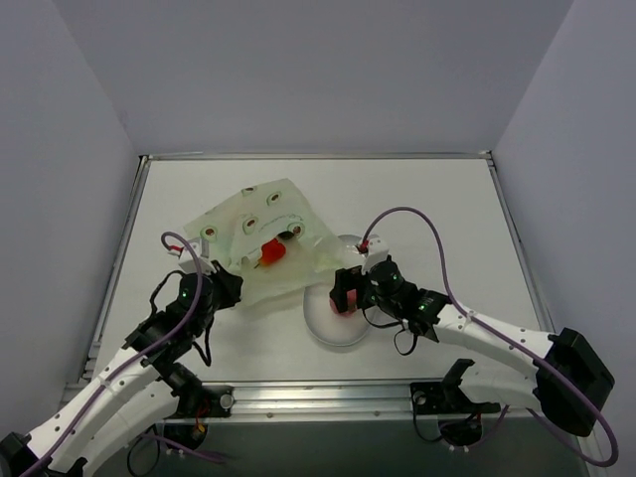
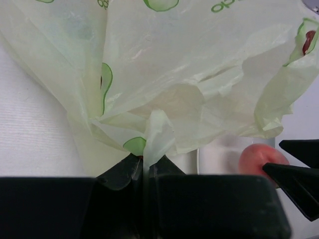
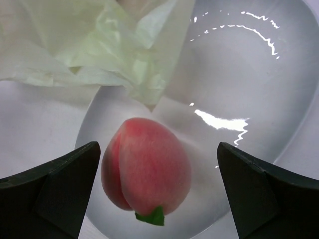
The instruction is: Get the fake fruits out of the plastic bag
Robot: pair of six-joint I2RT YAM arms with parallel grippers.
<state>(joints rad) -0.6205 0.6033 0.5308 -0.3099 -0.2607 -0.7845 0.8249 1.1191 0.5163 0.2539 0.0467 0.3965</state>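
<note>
Seen from above: the plastic bag (image 1: 253, 224) spread crumpled on the white table (image 1: 447, 209), left of the middle, with its mouth toward the arms. In that mouth, the red fruit (image 1: 270, 253), partly wrapped by the thin film. Just beside the right edge of the bag and touching it, the clear dish (image 1: 338, 336).

Left gripper (image 1: 225, 285) at the near left corner of the bag, clenched on it. From the left wrist, the same left gripper (image 2: 144, 167) with both fingers pressed together and a fold of the plastic bag (image 2: 189, 74) pinched between them, rising up and away from the tips.

Right gripper (image 1: 348, 290) over the left part of the dish, released. From the right wrist, the right gripper (image 3: 157, 164) with fingers wide apart, one at each side of the pink fruit (image 3: 147, 174), a gap on both sides, touching it nowhere. Pink fruit inside the outline of the clear dish (image 3: 259, 74), small green leaf toward the camera. Cannot tell whether resting on the bottom or a little above it. A corner of the plastic bag (image 3: 99, 45) over the far rim of the dish, near the fruit but apart from it.

Also visible from the left wrist: the pink fruit (image 2: 259, 160) at the right side, next to the black tips of the other arm.
</note>
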